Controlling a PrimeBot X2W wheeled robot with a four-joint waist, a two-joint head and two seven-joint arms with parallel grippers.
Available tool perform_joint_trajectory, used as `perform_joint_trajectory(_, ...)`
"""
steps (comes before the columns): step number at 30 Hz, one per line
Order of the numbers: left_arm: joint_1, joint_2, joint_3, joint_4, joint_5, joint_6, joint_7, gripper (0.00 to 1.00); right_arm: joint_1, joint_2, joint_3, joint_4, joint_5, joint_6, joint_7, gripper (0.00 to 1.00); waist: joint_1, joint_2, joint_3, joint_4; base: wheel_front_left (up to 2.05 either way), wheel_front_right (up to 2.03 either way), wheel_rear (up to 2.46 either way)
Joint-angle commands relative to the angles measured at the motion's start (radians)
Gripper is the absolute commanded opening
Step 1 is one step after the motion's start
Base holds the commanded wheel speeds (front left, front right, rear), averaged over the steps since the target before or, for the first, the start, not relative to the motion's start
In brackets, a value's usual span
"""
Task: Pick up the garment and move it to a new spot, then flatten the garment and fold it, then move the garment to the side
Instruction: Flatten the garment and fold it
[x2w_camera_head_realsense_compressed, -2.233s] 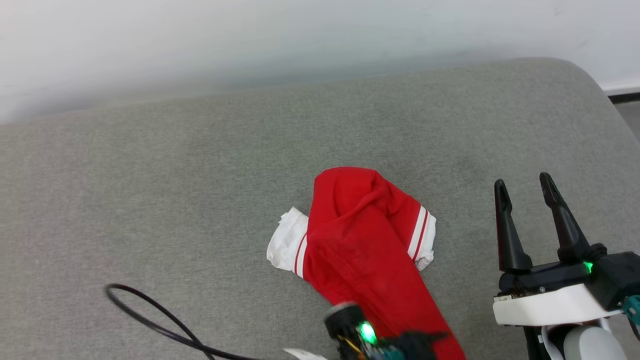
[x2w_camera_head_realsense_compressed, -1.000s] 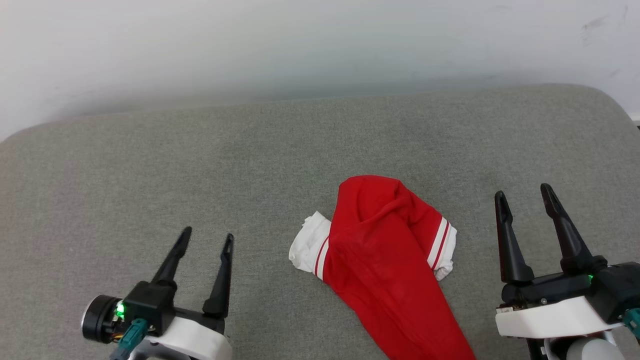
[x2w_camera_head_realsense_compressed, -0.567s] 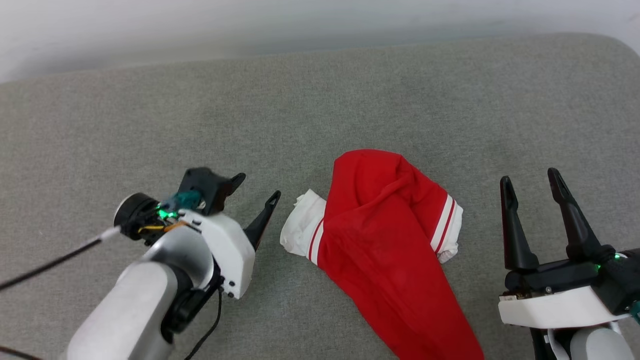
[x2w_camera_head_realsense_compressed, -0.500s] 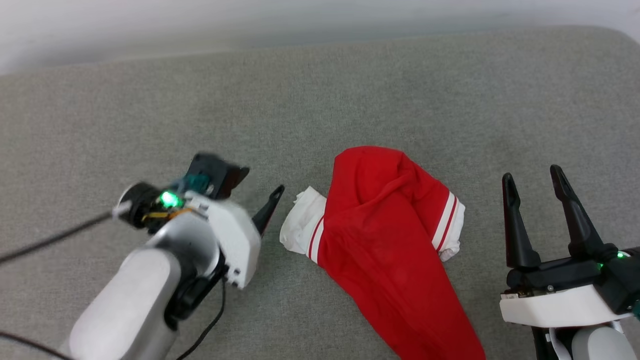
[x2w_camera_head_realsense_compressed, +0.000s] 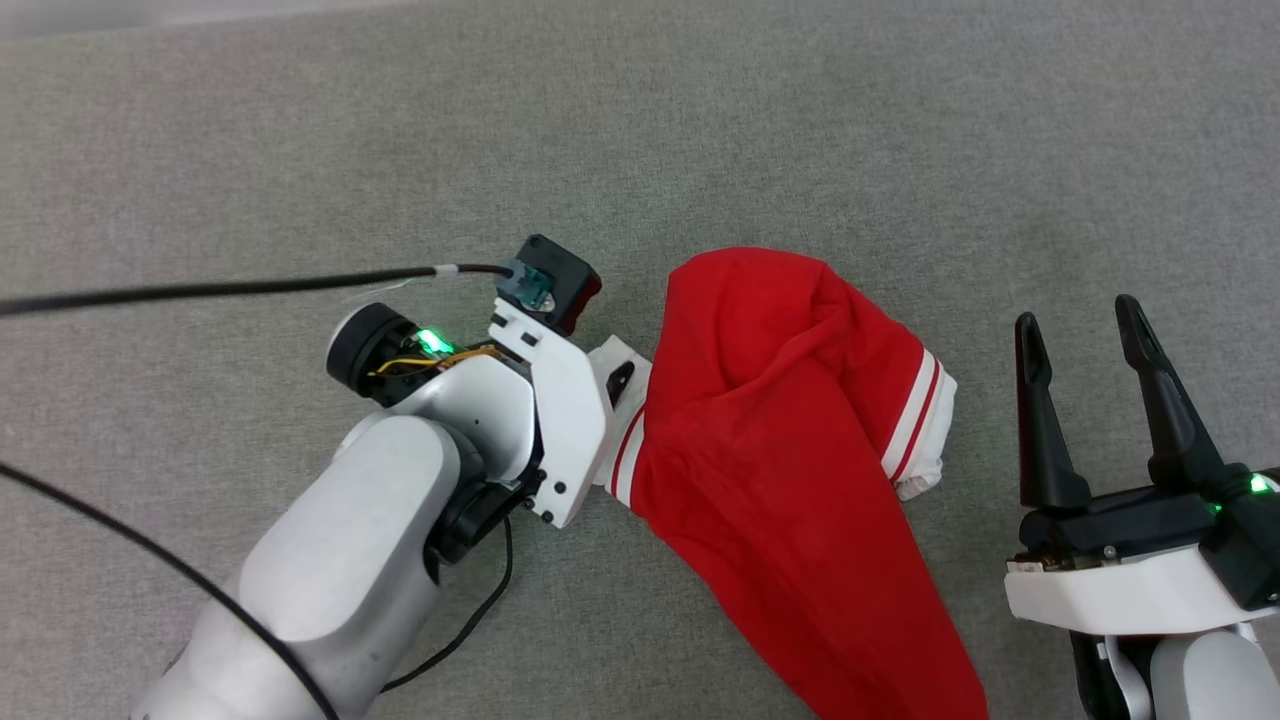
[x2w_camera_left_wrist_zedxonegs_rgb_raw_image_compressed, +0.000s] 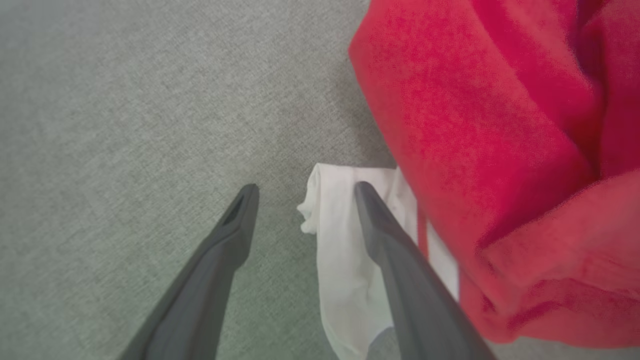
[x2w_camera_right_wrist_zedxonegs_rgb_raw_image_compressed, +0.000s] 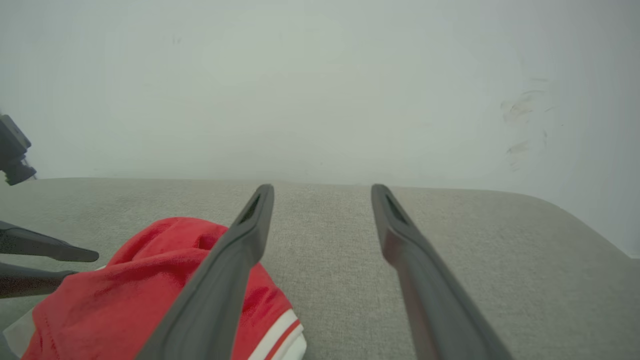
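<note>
The garment (x2w_camera_head_realsense_compressed: 790, 450) lies on the gray cushion (x2w_camera_head_realsense_compressed: 800, 130), right of the middle in the head view. It is bunched into a long, crumpled red heap. Its rounded upper end sits mid-cushion and its narrower lower end runs off the bottom edge of that view. The red cloth is thin and thrown into soft diagonal folds, with a deep crease across the top. A short white sleeve sticks out on each side. The left sleeve (x2w_camera_left_wrist_zedxonegs_rgb_raw_image_compressed: 345, 260) is rumpled, with a red stripe where it meets the body. The right sleeve (x2w_camera_head_realsense_compressed: 925, 420) shows red-and-white stripe trim and a white cuff curled under.

We see the left gripper (x2w_camera_left_wrist_zedxonegs_rgb_raw_image_compressed: 305, 188) right at the left sleeve, pointing down toward the cushion. Its jaws are open and hold nothing. In the left wrist view one finger lies across the white cloth, the other stands over bare cushion, and the sleeve's edge sits between them. We cannot tell whether either finger touches the cloth. A black cable (x2w_camera_head_realsense_compressed: 230, 288) runs from that wrist to the left edge of the head view.

The right gripper (x2w_camera_head_realsense_compressed: 1077, 312) is to the right of the garment, apart from it. Its jaws are open and empty, and its fingers point across the cushion toward a pale wall (x2w_camera_right_wrist_zedxonegs_rgb_raw_image_compressed: 320, 90).
</note>
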Motion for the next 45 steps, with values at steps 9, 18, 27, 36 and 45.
perform_joint_trajectory(9, -0.027, -0.018, -0.078, 0.115, -0.002, -0.046, 0.035, 0.3, -0.012, 0.001, -0.002, -0.006, 0.002, 0.0, -0.002, 1.0, -0.0001, 0.0, 0.027, -0.002, 0.0, 0.0, 0.0)
perform_joint_trajectory(18, -0.087, -0.027, -0.045, 0.163, 0.061, -0.01, -0.187, 0.0, -0.022, 0.001, 0.013, 0.017, 0.004, 0.0, -0.002, 1.0, -0.0001, 0.0, 0.002, -0.01, 0.0, 0.0, 0.0)
perform_joint_trajectory(27, -0.131, -0.041, 0.058, 0.142, 0.124, 0.104, -0.544, 0.0, 0.004, 0.001, 0.013, 0.035, 0.012, 0.0, -0.002, 1.0, -0.0001, 0.0, -0.074, -0.01, 0.0, 0.0, 0.0)
perform_joint_trajectory(36, 0.006, 0.058, 0.178, 0.113, 0.084, 0.184, -0.675, 0.0, 0.023, 0.001, 0.021, 0.045, 0.014, 0.0, -0.002, 1.0, -0.0001, 0.0, -0.12, 0.03, 0.0, 0.0, 0.0)
perform_joint_trajectory(45, 0.126, 0.142, 0.26, 0.257, 0.011, 0.206, -0.675, 0.0, 0.006, 0.001, 0.028, 0.044, 0.015, 0.0, -0.002, 1.0, -0.0001, 0.0, -0.108, 0.04, 0.0, 0.0, 0.0)
